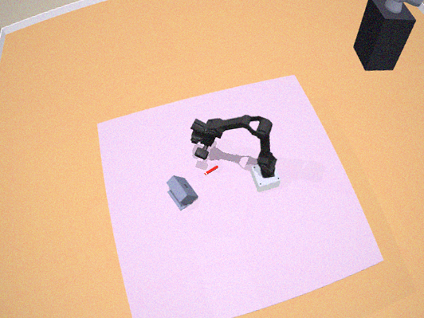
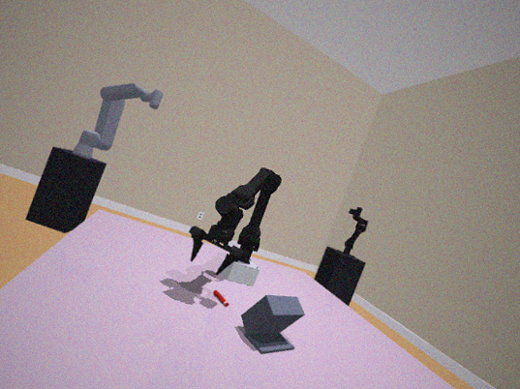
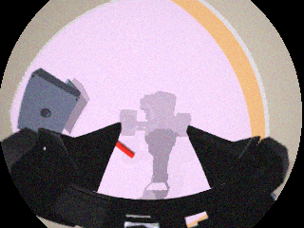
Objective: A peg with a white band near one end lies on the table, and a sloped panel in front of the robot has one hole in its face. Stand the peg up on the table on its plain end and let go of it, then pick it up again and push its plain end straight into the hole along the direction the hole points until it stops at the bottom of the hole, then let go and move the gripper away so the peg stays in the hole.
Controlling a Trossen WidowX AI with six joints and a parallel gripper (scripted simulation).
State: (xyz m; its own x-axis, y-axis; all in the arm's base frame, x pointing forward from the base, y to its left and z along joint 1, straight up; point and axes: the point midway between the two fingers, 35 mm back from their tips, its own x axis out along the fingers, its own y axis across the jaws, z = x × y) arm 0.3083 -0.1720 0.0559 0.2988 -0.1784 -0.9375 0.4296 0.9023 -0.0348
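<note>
The red peg point(image 1: 212, 169) point(image 2: 220, 297) point(image 3: 125, 149) lies flat on the pink table top point(image 1: 234, 245) point(image 2: 137, 345). Its white-banded end points toward the sloped panel; in the wrist view that end is hidden behind the left finger. The grey-blue sloped panel point(image 1: 189, 195) point(image 2: 270, 317) point(image 3: 38, 97) stands past the peg. Its hole point(image 3: 46, 112) shows as a dark circle in its face; the exterior camera sees the panel from behind. My gripper point(image 2: 204, 266) point(image 3: 155, 127) is wide open and empty, above the table and to one side of the peg, fingers pointing down.
The white base block point(image 1: 267, 183) point(image 2: 244, 273) carries my arm. A grey arm on a black pedestal point(image 1: 384, 33) point(image 2: 66, 191) stands off the table. A second black pedestal with a small arm point(image 2: 339, 275) stands at the right in the exterior view.
</note>
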